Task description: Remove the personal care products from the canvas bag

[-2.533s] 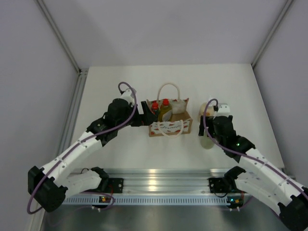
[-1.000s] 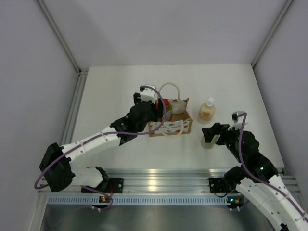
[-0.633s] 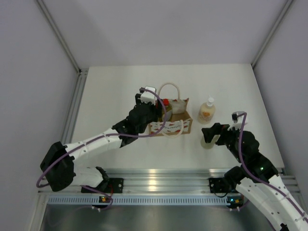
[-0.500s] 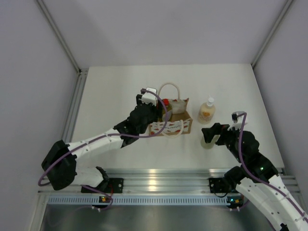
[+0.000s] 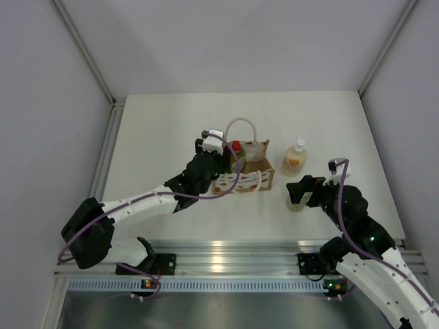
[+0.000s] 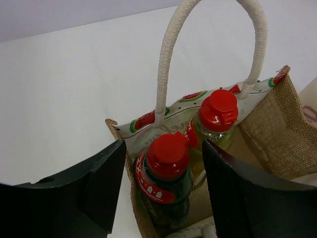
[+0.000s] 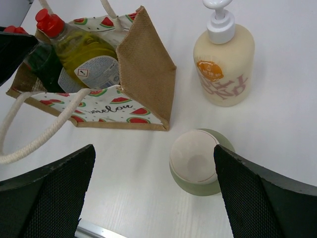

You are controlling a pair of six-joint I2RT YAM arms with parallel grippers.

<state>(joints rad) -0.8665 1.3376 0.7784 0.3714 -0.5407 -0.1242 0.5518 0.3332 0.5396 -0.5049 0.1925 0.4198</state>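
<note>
The bag (image 5: 241, 182) stands at the middle of the table (image 5: 158, 130). In its left end, the left bottle (image 6: 166, 186) stands between the fingers of my left gripper (image 6: 163, 158), with the right bottle (image 6: 214, 119) beside it. The pump bottle (image 7: 224, 69) stands right of the bag, and the capped bottle (image 7: 197, 161) stands before it, below my right gripper (image 7: 153, 166).

The top camera looks steeply down over the whole table (image 5: 171, 123); both wrist cameras closely share the canvas bag (image 6: 277, 124).

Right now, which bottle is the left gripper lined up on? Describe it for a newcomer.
Mid-table stands the canvas bag with cream handles. Inside, at its left end, flanked by the left gripper, is the dark green bottle. The yellow bottle beside it has the same red cap; go by body colour.
</note>
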